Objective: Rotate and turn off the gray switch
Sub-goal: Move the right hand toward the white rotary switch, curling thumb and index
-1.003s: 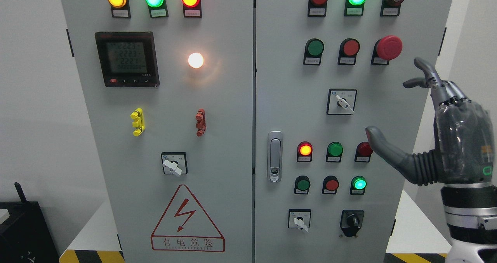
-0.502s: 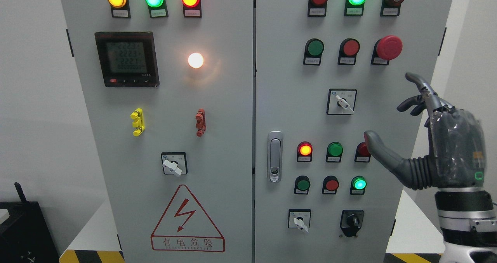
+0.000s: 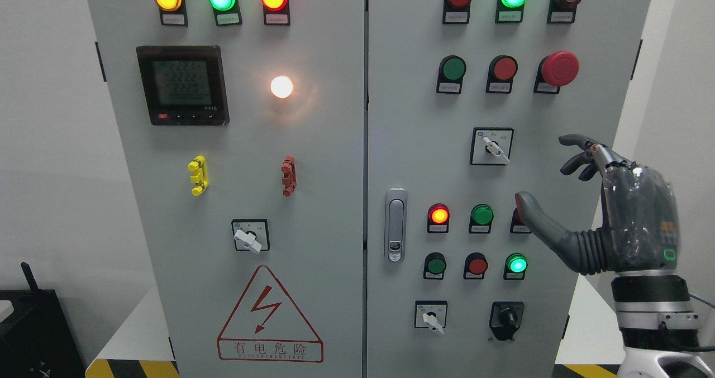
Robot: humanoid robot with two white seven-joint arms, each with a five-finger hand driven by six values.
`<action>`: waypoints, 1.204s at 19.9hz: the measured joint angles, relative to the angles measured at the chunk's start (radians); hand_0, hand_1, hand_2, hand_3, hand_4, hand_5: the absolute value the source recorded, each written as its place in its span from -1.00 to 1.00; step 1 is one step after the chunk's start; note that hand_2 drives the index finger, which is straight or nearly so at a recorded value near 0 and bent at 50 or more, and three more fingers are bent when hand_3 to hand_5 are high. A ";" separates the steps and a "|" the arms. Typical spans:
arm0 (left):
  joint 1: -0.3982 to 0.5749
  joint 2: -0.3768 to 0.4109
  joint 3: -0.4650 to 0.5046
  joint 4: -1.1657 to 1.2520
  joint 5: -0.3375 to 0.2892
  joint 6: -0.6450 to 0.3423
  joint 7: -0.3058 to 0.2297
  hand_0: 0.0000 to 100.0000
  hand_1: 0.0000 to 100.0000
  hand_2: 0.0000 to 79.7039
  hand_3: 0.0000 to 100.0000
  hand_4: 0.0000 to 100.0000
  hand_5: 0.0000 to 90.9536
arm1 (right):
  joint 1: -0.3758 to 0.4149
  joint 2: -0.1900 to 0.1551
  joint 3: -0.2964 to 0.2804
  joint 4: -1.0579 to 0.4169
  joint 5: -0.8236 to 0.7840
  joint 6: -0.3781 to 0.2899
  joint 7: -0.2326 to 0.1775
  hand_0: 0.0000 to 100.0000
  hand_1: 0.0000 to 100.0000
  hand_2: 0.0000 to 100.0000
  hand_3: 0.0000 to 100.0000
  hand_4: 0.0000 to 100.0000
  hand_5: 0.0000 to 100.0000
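Observation:
On the right door of the grey cabinet (image 3: 413,143), a rotary switch (image 3: 491,146) with a pale grey handle sits in a black-framed plate, its handle pointing down-right. Two similar switches show, one low on the right door (image 3: 430,315) and one on the left door (image 3: 251,235). My right hand (image 3: 542,170) hangs in front of the right door's edge, to the right of and slightly below the upper switch. Its fingers (image 3: 578,143) are bent forward and the thumb (image 3: 530,213) points up-left, covering part of a red button. It holds nothing and touches no switch.
A black selector knob (image 3: 506,316) sits at the lower right, with a door latch (image 3: 395,224) on the right door's left edge. Lit and unlit buttons surround the hand, and a red mushroom stop (image 3: 560,68) is above it. A meter (image 3: 182,85) is on the left door.
My right hand has come down and moved left toward the panel. Its fingers have lowered and bent forward somewhat. The switch handles have not turned.

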 measured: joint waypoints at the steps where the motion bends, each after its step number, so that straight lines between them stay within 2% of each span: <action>1: 0.000 0.000 0.000 0.000 0.000 0.000 0.000 -0.76 -0.22 -1.00 -1.00 -1.00 -1.00 | -0.001 0.000 0.006 0.003 0.006 0.012 0.000 -1.00 -0.44 -0.27 0.21 0.37 0.65; 13: 0.000 0.000 0.000 0.000 0.000 0.000 0.000 -0.76 -0.22 -1.00 -1.00 -1.00 -1.00 | -0.035 0.002 0.054 0.037 0.034 0.035 0.005 -1.00 -0.38 -0.15 0.51 0.47 0.72; 20: 0.000 0.000 0.000 0.000 0.000 0.000 0.000 -0.76 -0.22 -1.00 -1.00 -1.00 -1.00 | -0.052 0.007 0.066 0.059 0.036 0.035 -0.010 -1.00 -0.30 -0.13 0.63 0.51 0.72; 24: 0.000 0.000 0.000 0.000 0.000 0.000 0.000 -0.76 -0.22 -1.00 -1.00 -1.00 -1.00 | -0.068 0.009 0.070 0.074 0.036 0.036 -0.032 -1.00 -0.26 -0.08 0.79 0.60 0.76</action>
